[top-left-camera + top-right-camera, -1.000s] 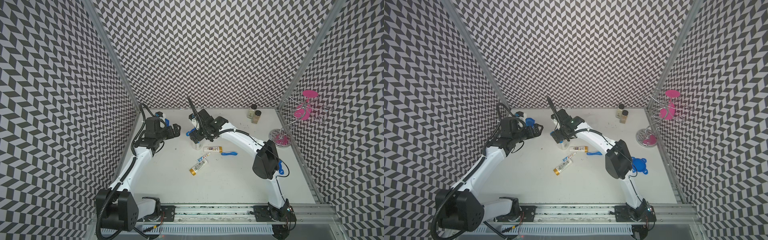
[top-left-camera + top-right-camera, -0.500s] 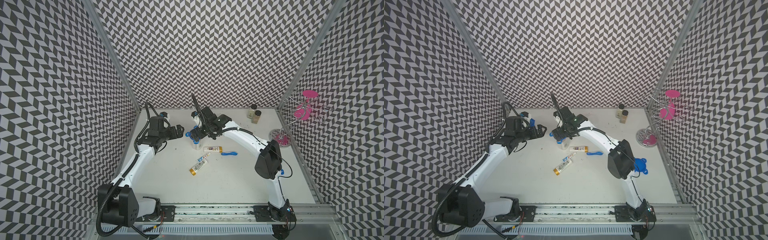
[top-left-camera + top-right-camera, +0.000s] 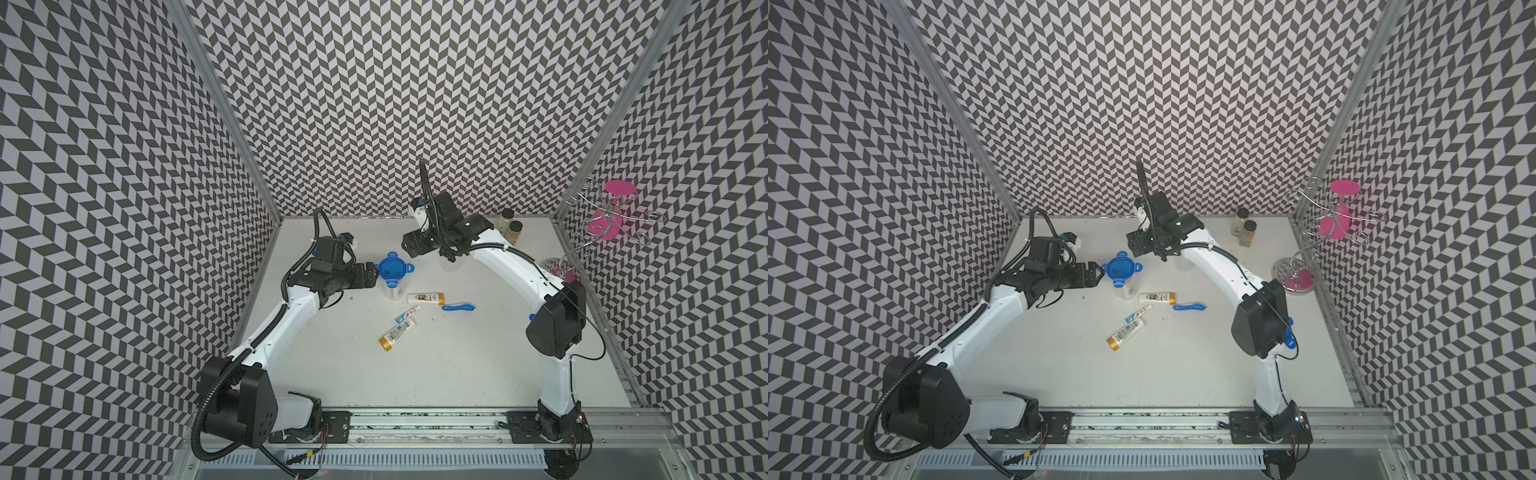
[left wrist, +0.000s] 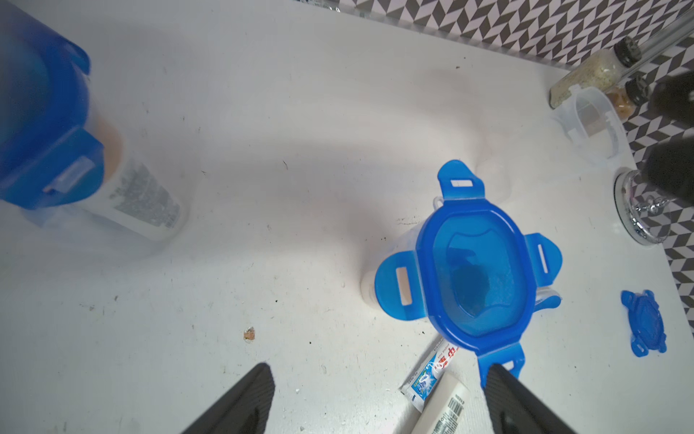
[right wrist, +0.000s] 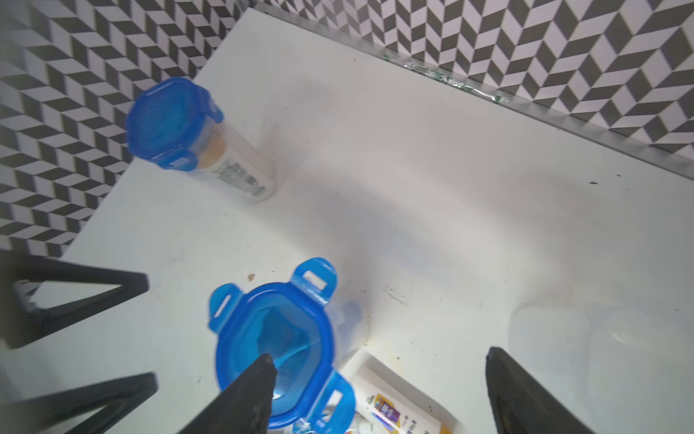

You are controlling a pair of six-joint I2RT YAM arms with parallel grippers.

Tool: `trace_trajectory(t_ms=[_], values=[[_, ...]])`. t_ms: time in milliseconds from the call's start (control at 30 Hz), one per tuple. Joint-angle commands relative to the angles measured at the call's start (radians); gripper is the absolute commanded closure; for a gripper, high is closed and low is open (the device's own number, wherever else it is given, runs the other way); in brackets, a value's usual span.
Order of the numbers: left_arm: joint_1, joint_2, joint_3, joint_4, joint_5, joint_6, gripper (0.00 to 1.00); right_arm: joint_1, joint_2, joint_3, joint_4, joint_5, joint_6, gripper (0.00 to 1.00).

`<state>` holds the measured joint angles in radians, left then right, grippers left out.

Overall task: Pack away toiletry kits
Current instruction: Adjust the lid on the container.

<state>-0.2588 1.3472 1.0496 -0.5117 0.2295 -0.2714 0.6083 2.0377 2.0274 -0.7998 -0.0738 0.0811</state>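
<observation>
Right pincer (image 3: 409, 246) withdrawn toward far side, left pincer (image 3: 372, 275) moved in beside lidded cup (image 3: 392, 291); both released, empty; cup mid table (image 3: 457, 365), lid tabs (image 3: 409, 268) splayed; step likely sealing; next: press tabs down, steadying cup

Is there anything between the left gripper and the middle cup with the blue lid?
Nothing visible. The open left gripper sits right beside the lid of that cup, with one finger at the lid's edge.
</observation>
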Motion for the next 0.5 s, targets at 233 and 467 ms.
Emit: trace_trajectory(t_ms=[233, 467], values=[[-0.020, 0.047, 0.022, -0.044, -0.028, 0.008, 0.10, -0.003, 0.118, 0.058, 0.033, 0.054, -0.060, 0.24], [-0.022, 0.077, 0.040, -0.049, -0.063, 0.015, 0.10, -0.002, 0.152, 0.051, 0.018, 0.036, -0.078, 0.25]])
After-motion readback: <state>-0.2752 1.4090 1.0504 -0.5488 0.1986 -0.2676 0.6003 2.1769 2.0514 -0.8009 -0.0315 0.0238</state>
